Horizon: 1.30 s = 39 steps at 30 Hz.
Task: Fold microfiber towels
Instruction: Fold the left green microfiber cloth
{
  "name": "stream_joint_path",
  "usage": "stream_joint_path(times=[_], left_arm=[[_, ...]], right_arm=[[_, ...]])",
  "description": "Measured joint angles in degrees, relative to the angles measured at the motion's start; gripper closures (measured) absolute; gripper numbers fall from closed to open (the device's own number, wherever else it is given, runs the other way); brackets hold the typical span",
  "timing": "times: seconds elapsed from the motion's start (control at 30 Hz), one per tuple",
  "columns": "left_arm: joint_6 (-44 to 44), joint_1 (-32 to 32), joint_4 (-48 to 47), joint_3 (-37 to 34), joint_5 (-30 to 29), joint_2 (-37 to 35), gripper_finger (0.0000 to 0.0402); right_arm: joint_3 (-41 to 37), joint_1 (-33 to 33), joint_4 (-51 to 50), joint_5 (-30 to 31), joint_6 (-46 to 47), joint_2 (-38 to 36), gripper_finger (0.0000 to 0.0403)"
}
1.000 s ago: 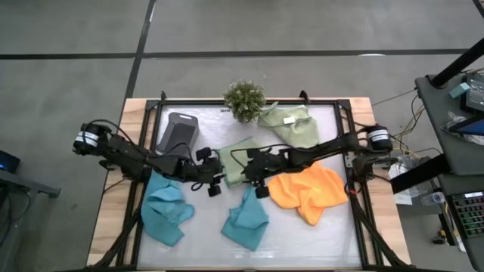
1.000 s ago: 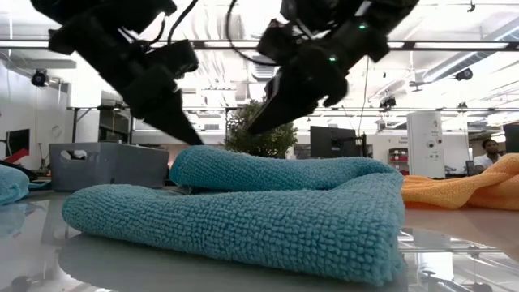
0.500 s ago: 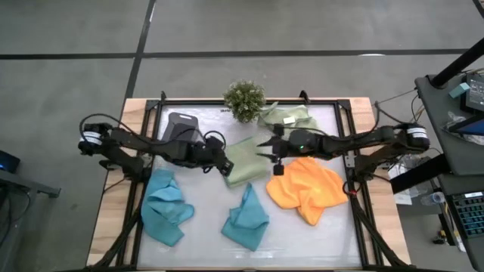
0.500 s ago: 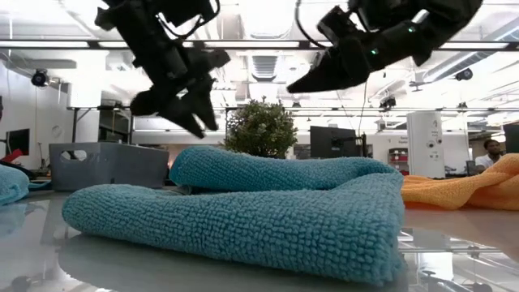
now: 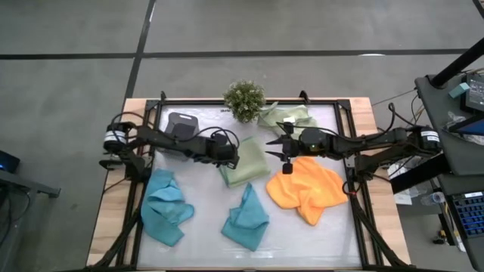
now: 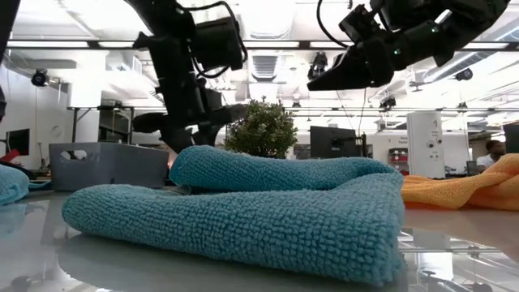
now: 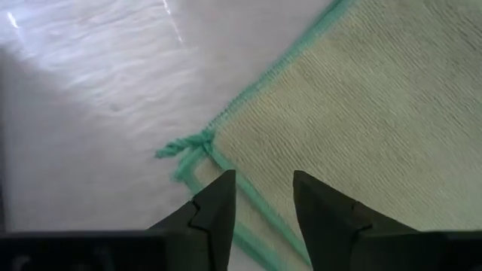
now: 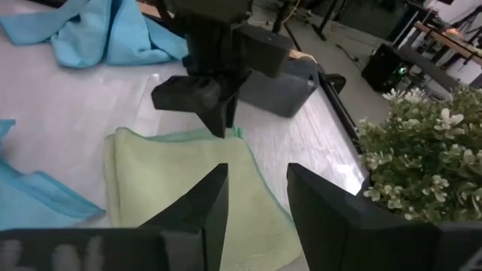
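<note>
Five microfiber towels lie on the white table. Two are teal-blue: one teal-blue towel sits at the lower left of the high view, and the other teal-blue towel sits at the lower middle. Two are pale green: one sage-green towel lies in the middle, and the second sage-green towel, with a small white tag, lies at the upper middle beside the bushy green plant. One orange towel lies at the lower right.

There is one dark grey tray at the upper left of the table.

The left gripper is at the left corner of the middle sage-green towel. Its two fingers stand a little apart over the towel's green edge, and they hold nothing.

The right gripper hangs in the air near the right edge of the same towel, above the orange one. Its fingers are apart too, with nothing between them.
</note>
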Motion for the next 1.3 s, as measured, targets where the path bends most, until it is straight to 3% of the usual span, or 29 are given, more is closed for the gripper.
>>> stream_joint_path(times=[0.3,1.3], left_arm=[[-0.1,0.3,1.6,-0.1,0.1,2.1,0.0229],[3.1,0.3,5.6,-0.3,1.0,4.3,0.0228]], right_arm=[[0.0,-0.3,-0.2,0.0,-1.2,0.0,0.0275],[0.0,-0.3,-0.3,0.0,-1.7,0.0,0.0275]])
